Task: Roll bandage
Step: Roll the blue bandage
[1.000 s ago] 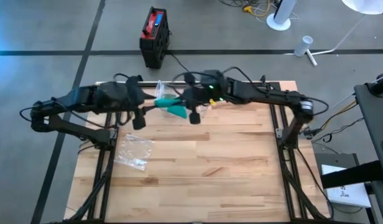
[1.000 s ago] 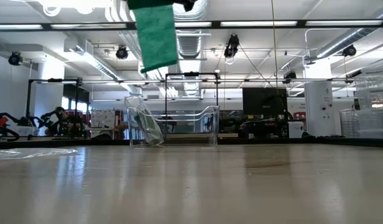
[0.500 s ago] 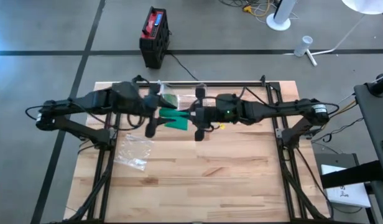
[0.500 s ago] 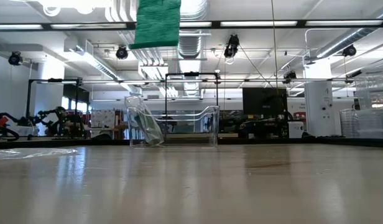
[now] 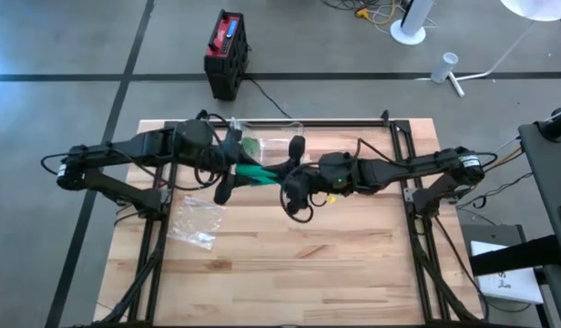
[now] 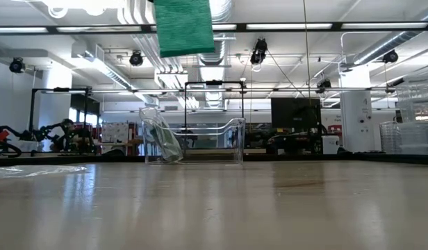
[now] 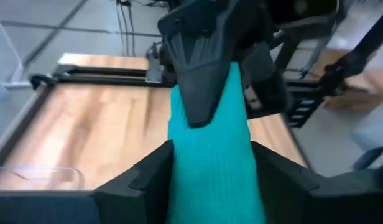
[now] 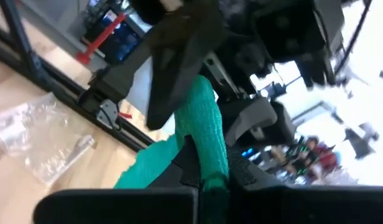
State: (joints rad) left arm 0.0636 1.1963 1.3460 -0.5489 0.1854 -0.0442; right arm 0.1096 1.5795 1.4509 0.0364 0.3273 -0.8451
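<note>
Bandage [image 5: 260,173], a green strip, hangs stretched in the air between the two arms above the far middle part of the wooden worktop [image 5: 308,246], touching nothing below it. The left tool [image 5: 233,164] is part open around one end of it; its wrist view shows the green cloth [image 7: 210,162] running out between its two dark fingers [image 7: 142,180] toward the other arm. The right tool [image 5: 294,180] grips the other end, and in its own wrist view the strip [image 8: 201,137] is pinched narrow between the fingers and twisted. In the low view only a green piece [image 6: 184,26] shows, hanging high over the worktop. A crumpled clear plastic bag [image 5: 197,221] lies flat on the worktop's left side, well apart from the bandage. A clear plastic box [image 6: 193,142] stands at the far edge. On the floor beyond the worktop sits a red and black case [image 5: 226,53]. No writing or label can be read on anything.
</note>
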